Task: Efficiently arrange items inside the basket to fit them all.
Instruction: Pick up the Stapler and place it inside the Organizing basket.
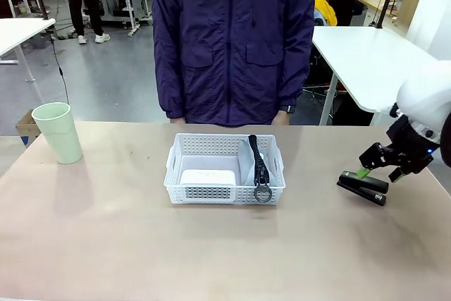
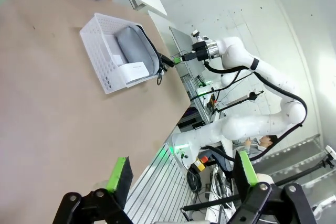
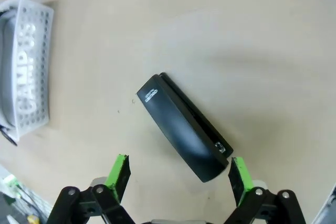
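Note:
The white basket (image 1: 211, 194) stands mid-table in front of the person. Inside it, a white rounded box (image 1: 208, 176) lies at the left and a grey pouch (image 1: 248, 163) stands at the right, its black strap (image 1: 259, 167) and ring draped over the front rim. A black stapler (image 1: 362, 187) lies on the table at the right. My right gripper (image 1: 380, 173) hovers open just above it. In the right wrist view the stapler (image 3: 184, 129) lies diagonally, one end between the open gripper (image 3: 180, 174) fingers. The pale green cup (image 1: 58, 132) stands far left. My left gripper (image 2: 184, 171) is open and holds nothing.
The person stands at the far edge behind the basket, hands at their sides. The left wrist view looks across the table at the basket (image 2: 97, 59), the pouch (image 2: 134, 51) and the box (image 2: 131, 70). Bare tabletop lies between cup and basket and along the near side.

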{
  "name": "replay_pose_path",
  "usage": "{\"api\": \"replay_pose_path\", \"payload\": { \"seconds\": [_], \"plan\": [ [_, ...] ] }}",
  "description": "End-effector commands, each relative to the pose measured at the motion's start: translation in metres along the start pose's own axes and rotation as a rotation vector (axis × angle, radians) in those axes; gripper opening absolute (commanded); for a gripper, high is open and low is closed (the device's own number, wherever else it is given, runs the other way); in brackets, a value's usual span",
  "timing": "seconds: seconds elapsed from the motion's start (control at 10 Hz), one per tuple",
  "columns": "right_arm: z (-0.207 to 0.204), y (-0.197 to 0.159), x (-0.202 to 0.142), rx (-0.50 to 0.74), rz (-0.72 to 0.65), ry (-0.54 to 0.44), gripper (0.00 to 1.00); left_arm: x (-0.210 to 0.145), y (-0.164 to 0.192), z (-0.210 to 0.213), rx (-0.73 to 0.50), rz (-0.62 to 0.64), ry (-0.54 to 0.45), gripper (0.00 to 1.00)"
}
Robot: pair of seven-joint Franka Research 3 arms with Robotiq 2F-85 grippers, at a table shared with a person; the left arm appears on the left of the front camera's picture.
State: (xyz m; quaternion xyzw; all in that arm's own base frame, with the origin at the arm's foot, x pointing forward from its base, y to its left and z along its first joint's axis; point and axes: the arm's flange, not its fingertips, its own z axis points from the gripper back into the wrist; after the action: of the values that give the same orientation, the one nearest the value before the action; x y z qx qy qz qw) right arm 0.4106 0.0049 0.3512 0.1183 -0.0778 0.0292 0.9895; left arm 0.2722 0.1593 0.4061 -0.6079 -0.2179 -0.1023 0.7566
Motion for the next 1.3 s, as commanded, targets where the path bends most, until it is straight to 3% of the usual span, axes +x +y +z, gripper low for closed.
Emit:
{"api": "replay_pose_path", "payload": {
  "seconds": [0.0, 0.1, 0.2, 0.6, 1.2],
  "plan": [
    [-0.009, 0.011, 0.007, -0.067, 0.285, 0.052, 1.00, -0.002, -0.004, -0.003, -0.018, -0.002, -0.015, 1.00],
    [-0.012, 0.010, 0.008, -0.043, 0.432, 0.112, 1.00, -0.002, -0.004, -0.003, -0.018, -0.002, -0.015, 1.00],
    [-0.015, 0.009, 0.007, -0.076, 0.472, 0.114, 1.00, -0.002, -0.004, -0.003, -0.018, -0.002, -0.015, 1.00],
    [-0.024, 0.013, 0.006, -0.122, 0.655, -0.006, 1.00, -0.002, -0.004, -0.003, -0.018, -0.002, -0.015, 1.00],
    [-0.021, 0.020, 0.018, -0.148, 0.609, 0.038, 1.00, -0.002, -0.004, -0.003, -0.018, -0.002, -0.015, 1.00]
  ]
}}
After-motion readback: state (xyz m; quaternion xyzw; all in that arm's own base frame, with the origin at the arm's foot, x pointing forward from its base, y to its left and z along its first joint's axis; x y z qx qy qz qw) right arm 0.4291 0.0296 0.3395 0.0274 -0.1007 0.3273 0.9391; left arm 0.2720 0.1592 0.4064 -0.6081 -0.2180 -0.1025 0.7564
